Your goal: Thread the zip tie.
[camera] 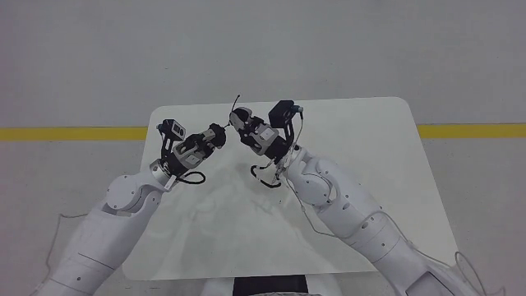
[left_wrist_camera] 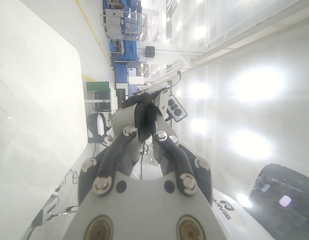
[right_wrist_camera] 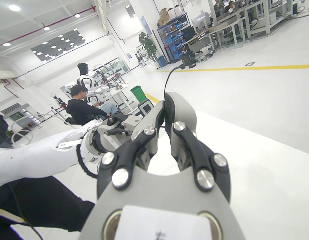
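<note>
My right claw is clamped on the zip tie, whose strap runs straight out ahead of it, then curls over (free end up). The left claw faces it, nearly tip to tip, pads pressed together. I cannot tell if it pinches anything. The table lies below both.

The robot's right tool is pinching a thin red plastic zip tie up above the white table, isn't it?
Not red. The thin plastic zip tie is black, as the right wrist view shows. The right tool is pinching it above the white table.
</note>
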### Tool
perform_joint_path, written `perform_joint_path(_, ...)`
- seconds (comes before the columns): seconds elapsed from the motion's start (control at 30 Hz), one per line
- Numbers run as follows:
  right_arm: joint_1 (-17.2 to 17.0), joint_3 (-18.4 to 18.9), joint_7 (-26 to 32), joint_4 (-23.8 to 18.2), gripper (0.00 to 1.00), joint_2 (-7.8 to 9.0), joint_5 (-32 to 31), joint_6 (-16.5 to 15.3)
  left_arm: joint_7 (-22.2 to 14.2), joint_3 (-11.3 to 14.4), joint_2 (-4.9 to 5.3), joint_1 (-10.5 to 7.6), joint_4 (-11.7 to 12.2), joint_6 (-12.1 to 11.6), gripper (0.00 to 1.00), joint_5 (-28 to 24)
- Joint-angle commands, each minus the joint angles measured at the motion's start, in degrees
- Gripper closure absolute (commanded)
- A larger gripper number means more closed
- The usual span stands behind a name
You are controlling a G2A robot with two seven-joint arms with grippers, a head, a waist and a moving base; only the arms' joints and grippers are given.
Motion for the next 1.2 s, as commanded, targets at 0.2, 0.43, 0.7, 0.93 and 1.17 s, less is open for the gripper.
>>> perform_joint_path(0.2, -0.26, 0.39, 0.47, -0.04, 1.0, -0.11, -0.48, 0.0, -0.11, -0.39, -0.37, -0.05, -0.16, -0.1, 1.0, 0.0)
perform_joint_path(0.43, -0.53, 0.61, 1.06, -0.52, 1.0, -0.11, -0.67, 0.0, -0.14, -0.54, -0.71, 0.01, -0.37, -0.23, 1.0, 0.06)
perform_joint_path(0.7, -0.9, 0.91, 1.38, -0.8, 1.0, -0.02, -1.18, 0.0, -0.27, -0.84, -1.07, 0.04, -0.42, -0.32, 1.0, 0.2)
perform_joint_path(0.93, -1.32, 1.63, 1.38, -1.13, 1.0, 0.05, -1.93, 0.0, -0.45, -1.18, -1.3, 0.16, -0.43, 0.26, 1.0, 0.56)
perform_joint_path(1.17, -1.57, 1.46, 1.72, -1.56, 1.0, 0.01, -1.26, 0.0, -0.62, -1.53, -1.53, 0.33, -0.47, 0.52, 1.0, 0.83)
